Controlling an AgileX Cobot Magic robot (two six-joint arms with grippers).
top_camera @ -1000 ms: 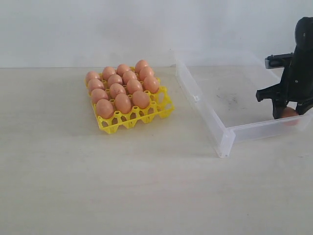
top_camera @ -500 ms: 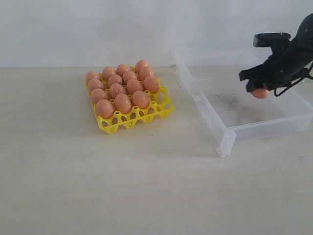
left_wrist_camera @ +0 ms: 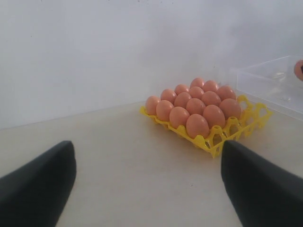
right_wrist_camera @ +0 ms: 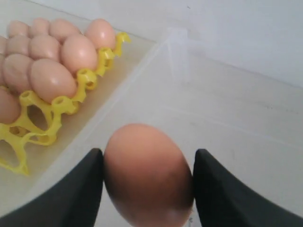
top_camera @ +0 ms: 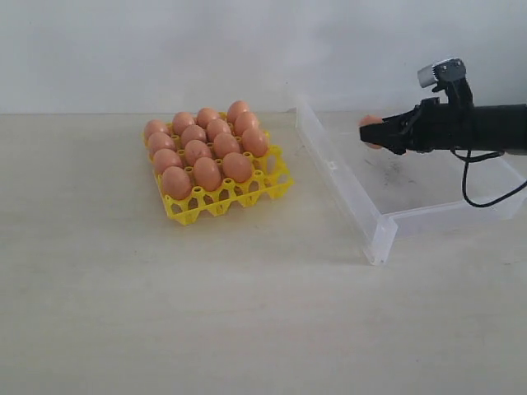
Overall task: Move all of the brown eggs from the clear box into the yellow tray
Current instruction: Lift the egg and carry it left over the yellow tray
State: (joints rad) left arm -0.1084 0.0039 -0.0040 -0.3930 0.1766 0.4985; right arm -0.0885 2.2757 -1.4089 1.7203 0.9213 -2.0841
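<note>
My right gripper (top_camera: 375, 132) is shut on one brown egg (top_camera: 368, 126), held in the air above the clear box (top_camera: 356, 197), near its wall on the tray's side. In the right wrist view the egg (right_wrist_camera: 147, 175) fills the gap between both black fingers (right_wrist_camera: 80, 189). The box floor shows only dark smudges. The yellow tray (top_camera: 224, 202) lies left of the box with several brown eggs (top_camera: 207, 173) in its cups; the cup at the right end of the front row stands empty. My left gripper (left_wrist_camera: 147, 189) is open over bare table, the tray (left_wrist_camera: 214, 141) ahead of it.
The pale wooden table (top_camera: 247, 313) runs wide in front of the tray and box. A white wall (top_camera: 165, 49) closes off the back. A black cable (top_camera: 478, 193) hangs from the right arm over the box.
The right gripper has lifted the egg out of the box's near right corner and carried it up and leftward. The arm now stretches level over the box.
</note>
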